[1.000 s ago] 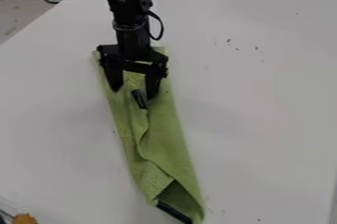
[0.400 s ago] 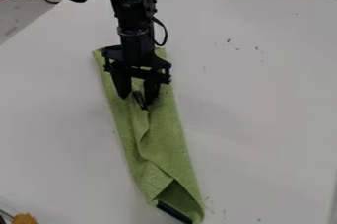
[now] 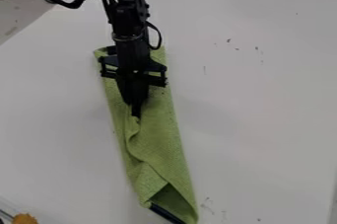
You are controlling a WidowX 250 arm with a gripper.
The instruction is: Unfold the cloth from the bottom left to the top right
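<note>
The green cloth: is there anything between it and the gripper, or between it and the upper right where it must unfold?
Nothing visible stands in the way. The gripper is closed on the green cloth at its fold. Toward the upper right, the white table bears small dark marks that look flat, no obstacle.

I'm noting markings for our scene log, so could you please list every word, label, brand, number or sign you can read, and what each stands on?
No text can be read here. The green cloth and the dark strip at its lower end show no legible lettering, nor does the black arm. The dark marks on the white table look like specks, not characters.
</note>
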